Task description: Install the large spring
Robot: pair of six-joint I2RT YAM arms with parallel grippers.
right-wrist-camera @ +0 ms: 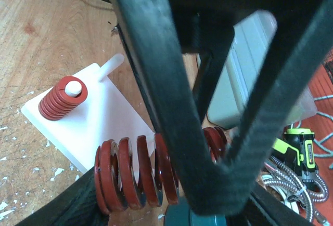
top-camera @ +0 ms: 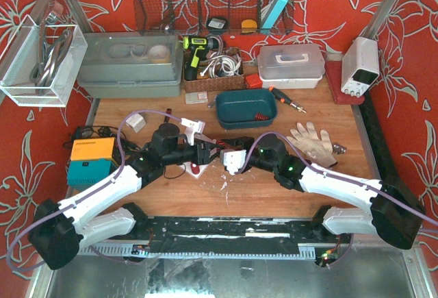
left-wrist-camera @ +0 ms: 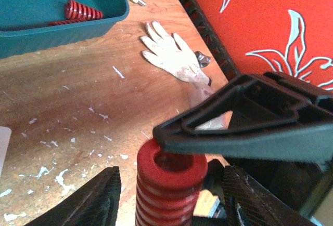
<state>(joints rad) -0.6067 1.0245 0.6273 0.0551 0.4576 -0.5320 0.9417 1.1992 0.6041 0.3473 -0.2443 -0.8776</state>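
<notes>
Holding the large spring end to end in my right tool: one of its fingers sits flat on the top coil, so that tool is pinching the spring lengthwise. It's mid-desk, just beside the white plate. The spring is a chunky bright red coil of thick flat wire, hollow down the middle. My left tool is spread wide, a finger on each side of the spring, with bare desk showing in the gap on one side.

Counting: one large spring, one smaller red spring sitting over a peg on the plate, and a second bare peg sticking out at the plate's edge. One more red spring lies in the teal tray, with another red bit next to it that's too hidden to call. One white glove lies flat near the tray.
</notes>
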